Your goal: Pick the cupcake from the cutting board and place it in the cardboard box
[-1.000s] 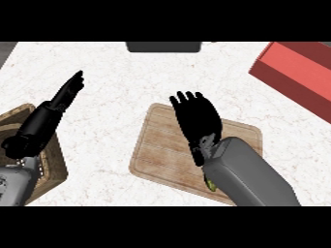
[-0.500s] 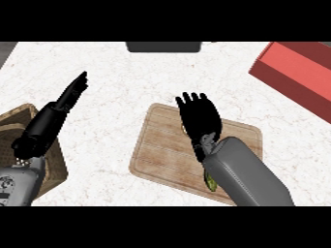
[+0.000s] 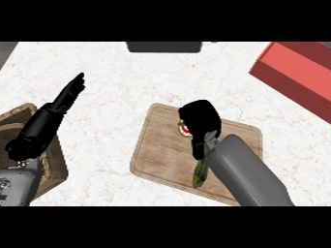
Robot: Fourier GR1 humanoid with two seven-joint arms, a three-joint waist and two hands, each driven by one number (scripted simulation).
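On the wooden cutting board [image 3: 159,156] at centre, the cupcake [image 3: 185,129] shows only as a small red and white patch. My right hand [image 3: 200,116] covers most of it, with the fingers curled down round it. A brown, woven-looking box [image 3: 9,130] stands at the left edge. Over its far right corner my left hand [image 3: 57,107] is open, its straight fingers pointing away from me and holding nothing.
A long green vegetable [image 3: 199,173] lies on the board beside my right forearm. A large red box [image 3: 306,80] sits at the back right. A dark object [image 3: 162,46] rests at the counter's far edge. White marble counter lies between the board and the brown box.
My right hand's fingers were straight and pointing away; now they have curled down over the cupcake. The left hand has barely moved.
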